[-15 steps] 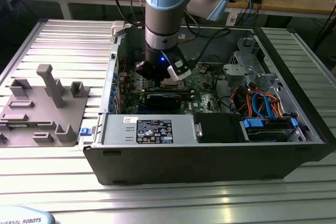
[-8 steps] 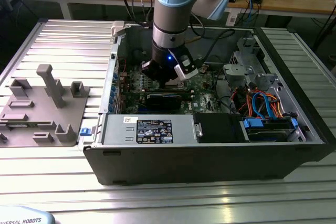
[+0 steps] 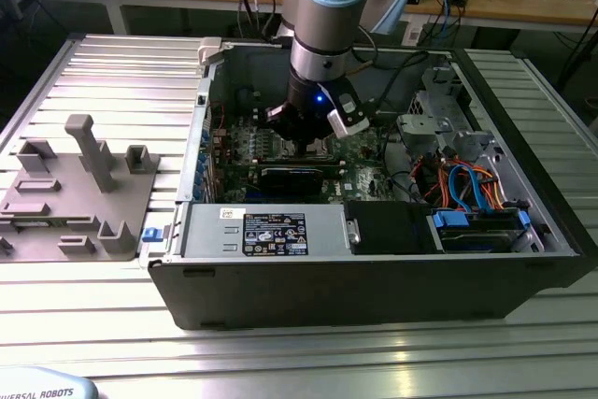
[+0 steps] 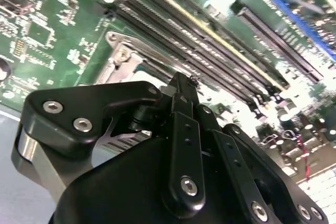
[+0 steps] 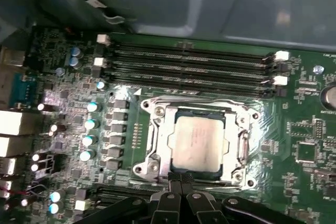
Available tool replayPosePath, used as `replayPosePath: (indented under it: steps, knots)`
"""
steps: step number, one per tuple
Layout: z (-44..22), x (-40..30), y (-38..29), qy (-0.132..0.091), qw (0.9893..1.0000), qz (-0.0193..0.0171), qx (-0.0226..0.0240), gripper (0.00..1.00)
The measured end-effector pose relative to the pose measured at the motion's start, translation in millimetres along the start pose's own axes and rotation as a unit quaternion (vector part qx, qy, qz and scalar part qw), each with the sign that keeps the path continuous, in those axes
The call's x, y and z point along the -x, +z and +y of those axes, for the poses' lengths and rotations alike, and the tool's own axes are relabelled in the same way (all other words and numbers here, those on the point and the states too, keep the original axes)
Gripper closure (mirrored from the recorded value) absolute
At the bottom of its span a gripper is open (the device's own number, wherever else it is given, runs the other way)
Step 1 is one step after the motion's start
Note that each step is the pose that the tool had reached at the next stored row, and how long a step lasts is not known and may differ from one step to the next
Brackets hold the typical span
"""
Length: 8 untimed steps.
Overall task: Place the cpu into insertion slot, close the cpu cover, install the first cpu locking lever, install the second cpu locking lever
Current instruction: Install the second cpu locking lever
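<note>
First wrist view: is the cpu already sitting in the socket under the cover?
Yes: the silvery cpu lies flat in the socket, framed by the cpu cover lying down around it, with the gripper at the socket's edge.

Arm upright, gripper (image 5: 181, 183) downward, fingertips together.

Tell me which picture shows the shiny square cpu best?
The first wrist view: the cpu faces the camera, sitting in its socket with the cpu cover framing it. In the exterior view the arm hangs over that spot. The second wrist view catches the socket's metal edge past the gripper.
</note>
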<state>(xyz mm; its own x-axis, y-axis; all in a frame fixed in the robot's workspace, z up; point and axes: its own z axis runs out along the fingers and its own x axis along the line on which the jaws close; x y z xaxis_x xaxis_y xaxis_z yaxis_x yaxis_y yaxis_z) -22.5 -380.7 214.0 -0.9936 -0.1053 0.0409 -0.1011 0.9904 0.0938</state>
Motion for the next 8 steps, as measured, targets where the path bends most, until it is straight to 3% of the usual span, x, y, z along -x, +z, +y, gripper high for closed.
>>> replayPosePath:
  steps: [8]
  knots:
    - [17.5,14.3,1.1,0.001,1.0,0.0043,-0.007,0.89]
